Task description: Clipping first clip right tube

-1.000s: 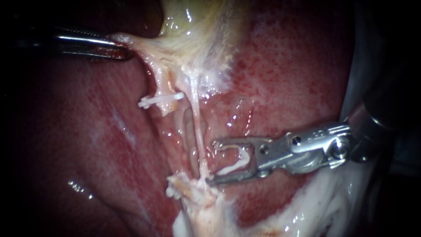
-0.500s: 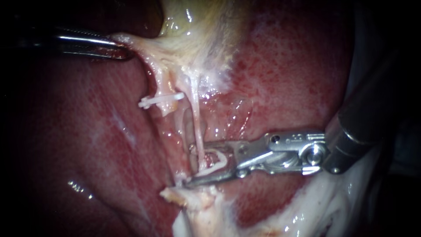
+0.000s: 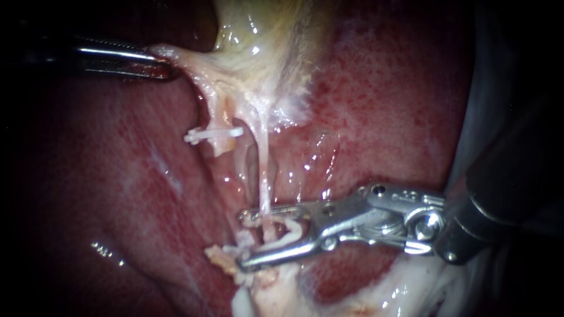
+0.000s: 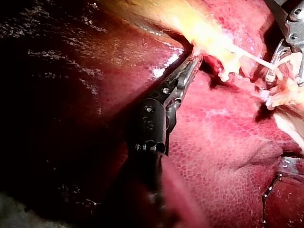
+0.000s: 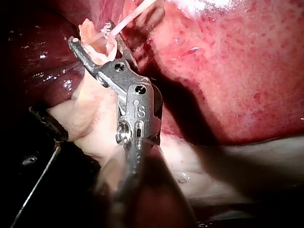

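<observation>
My right instrument point(image 3: 249, 239) comes in from the right, its jaws open and straddling the thin pale right tube point(image 3: 264, 170) near its lower end. A white clip point(image 3: 291, 230) sits inside the jaws, around the tube. The right wrist view shows the same jaws point(image 5: 92, 40) with the clip point(image 5: 102, 50) at the tube point(image 5: 133, 14). The left tube carries a closed white clip point(image 3: 212, 134). My left instrument point(image 3: 167, 63) is shut on the gallbladder's point(image 3: 264, 35) pale neck tissue at upper left, holding it taut; the left wrist view shows this grip point(image 4: 192, 64).
Red liver point(image 3: 388, 105) surrounds both tubes. Frayed pale tissue point(image 3: 226, 258) lies just beyond the right jaws' tips. White fatty tissue point(image 3: 411, 287) runs under the right instrument's shaft.
My right instrument has moved left and slightly down, from beside the right tube to astride it, pushing the frayed tissue at the tube's base leftward. The left instrument has held still.
</observation>
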`<state>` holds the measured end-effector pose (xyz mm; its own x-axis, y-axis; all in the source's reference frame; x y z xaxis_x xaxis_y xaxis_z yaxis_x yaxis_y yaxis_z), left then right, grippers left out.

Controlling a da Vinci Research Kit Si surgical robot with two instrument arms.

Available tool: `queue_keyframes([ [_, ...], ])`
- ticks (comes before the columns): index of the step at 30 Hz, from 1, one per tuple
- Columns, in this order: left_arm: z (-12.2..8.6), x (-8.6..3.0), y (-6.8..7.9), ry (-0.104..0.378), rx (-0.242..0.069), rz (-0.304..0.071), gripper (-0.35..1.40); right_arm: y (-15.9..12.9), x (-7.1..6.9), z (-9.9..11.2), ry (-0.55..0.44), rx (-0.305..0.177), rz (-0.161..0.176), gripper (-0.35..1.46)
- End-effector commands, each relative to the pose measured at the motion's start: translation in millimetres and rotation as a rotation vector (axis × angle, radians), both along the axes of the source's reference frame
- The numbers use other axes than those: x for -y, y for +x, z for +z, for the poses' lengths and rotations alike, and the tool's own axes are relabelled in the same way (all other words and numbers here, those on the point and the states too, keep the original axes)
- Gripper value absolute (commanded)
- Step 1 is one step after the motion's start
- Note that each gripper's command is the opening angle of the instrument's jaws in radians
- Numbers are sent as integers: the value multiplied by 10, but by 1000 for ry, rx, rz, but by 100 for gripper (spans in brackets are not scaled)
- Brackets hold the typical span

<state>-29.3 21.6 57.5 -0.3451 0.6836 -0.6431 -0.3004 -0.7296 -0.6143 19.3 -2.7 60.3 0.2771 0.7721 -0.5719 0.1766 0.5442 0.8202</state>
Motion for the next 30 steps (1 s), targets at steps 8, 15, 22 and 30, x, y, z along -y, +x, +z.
queue_keyframes([
  [8, 0, 0, -1, 0, 0, 0, -35, -8, -2, 6, 25, 12, -3, 3],
  [15, 0, 0, -1, 0, 0, 0, -35, -12, -1, 6, 82, 26, -16, -35],
  [22, 0, 0, -1, 0, 0, 0, -35, -11, 0, 8, 145, 55, -60, -35],
  [30, 2, -1, -1, 0, 0, 0, -35, -12, -1, 12, 144, 58, -68, -35],
])
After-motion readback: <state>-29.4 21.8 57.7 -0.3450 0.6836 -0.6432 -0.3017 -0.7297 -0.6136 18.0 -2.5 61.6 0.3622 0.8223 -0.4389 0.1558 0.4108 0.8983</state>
